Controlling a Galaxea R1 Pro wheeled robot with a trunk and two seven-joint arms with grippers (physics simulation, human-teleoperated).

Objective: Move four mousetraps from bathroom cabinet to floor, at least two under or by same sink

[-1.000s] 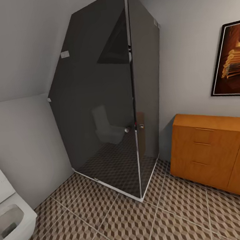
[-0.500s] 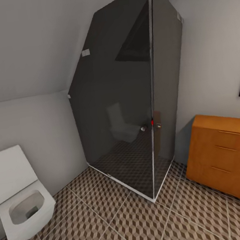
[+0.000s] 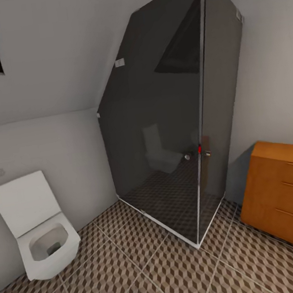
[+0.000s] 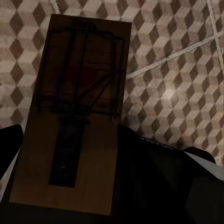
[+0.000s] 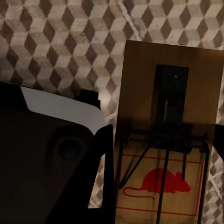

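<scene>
1. In the left wrist view, the left end effector (image 4: 70, 205) is closed on a mousetrap (image 4: 77, 112), a flat brown wooden slab with a dark wire spring frame, held above the bathroom floor (image 4: 186, 70) with its cube-pattern tiles.
2. In the right wrist view, the right end effector (image 5: 112, 186) grips a second mousetrap (image 5: 168, 135) by its edge; a red mouse print shows under the wire bar, with tiles behind it.
3. In the head view, the orange-brown cabinet (image 3: 287, 197) stands at the far right against the wall, drawers closed.
4. A dark glass shower enclosure (image 3: 176, 128) fills the centre, just left of the cabinet.
5. A white toilet (image 3: 39, 230) sits at the left wall.
</scene>
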